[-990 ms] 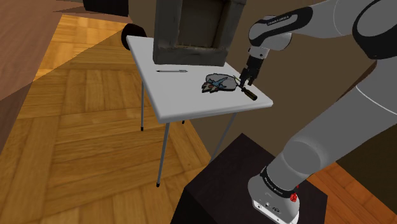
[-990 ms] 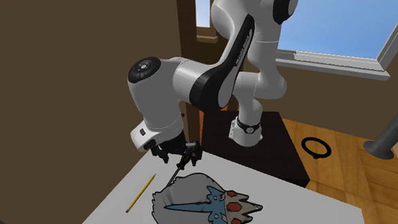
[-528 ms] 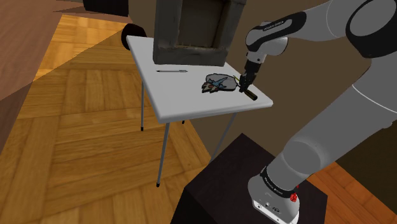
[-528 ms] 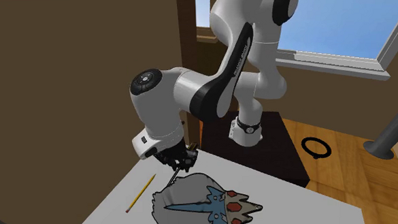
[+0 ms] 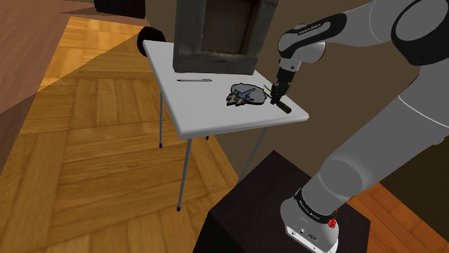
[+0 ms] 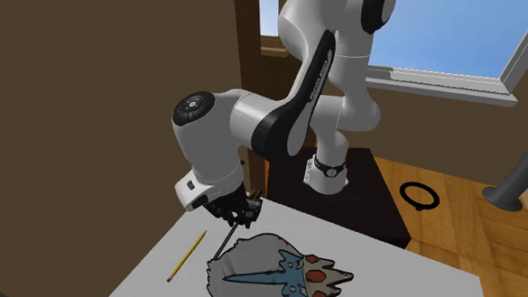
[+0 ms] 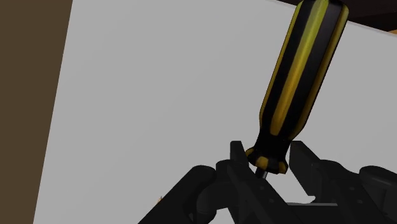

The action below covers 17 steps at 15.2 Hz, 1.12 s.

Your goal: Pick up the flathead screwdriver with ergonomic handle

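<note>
Screwdriver (image 7: 299, 76), black-and-yellow handle, lying near the edge of the white surface (image 5: 216, 118), with the jaws of the gripper (image 7: 267, 151) closed narrowly on its collar. Second exterior view: pencil (image 6: 186, 256) unmoved; grey cut-out (image 6: 276, 274) shifted rightward since half a second ago.

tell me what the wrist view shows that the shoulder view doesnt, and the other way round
Wrist view: the yellow and black stripes on the handle of the screwdriver, and the fingers clasping its narrow end where the shaft starts.
Shoulder view: a thin pencil, a flat grey figure, a big grey box at the table's far side, the black stand and the wooden floor.
Both: the white table, with the screwdriver lying near its edge under the gripper.
</note>
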Motion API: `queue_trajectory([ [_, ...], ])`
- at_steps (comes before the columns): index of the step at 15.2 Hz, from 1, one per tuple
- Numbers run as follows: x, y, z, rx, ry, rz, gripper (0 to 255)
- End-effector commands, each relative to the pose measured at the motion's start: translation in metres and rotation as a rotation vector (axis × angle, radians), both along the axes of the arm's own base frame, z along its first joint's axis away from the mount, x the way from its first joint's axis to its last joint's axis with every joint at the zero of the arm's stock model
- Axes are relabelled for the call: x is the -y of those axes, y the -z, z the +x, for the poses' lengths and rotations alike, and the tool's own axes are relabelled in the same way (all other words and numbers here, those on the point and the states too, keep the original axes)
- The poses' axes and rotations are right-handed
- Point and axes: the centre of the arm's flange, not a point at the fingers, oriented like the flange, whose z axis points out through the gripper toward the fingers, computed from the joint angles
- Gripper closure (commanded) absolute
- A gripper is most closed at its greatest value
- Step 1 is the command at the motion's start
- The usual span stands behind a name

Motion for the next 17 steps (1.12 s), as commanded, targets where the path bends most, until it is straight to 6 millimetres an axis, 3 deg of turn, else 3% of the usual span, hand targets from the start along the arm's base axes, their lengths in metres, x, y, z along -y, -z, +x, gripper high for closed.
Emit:
queue_trajectory([
  [1, -0.001, -0.004, 0.000, -0.002, -0.001, 0.002, 255],
  [15, -0.001, -0.078, 0.000, -0.002, -0.001, 0.002, 255],
  [17, -0.001, -0.079, 0.000, -0.002, -0.001, 0.002, 255],
])
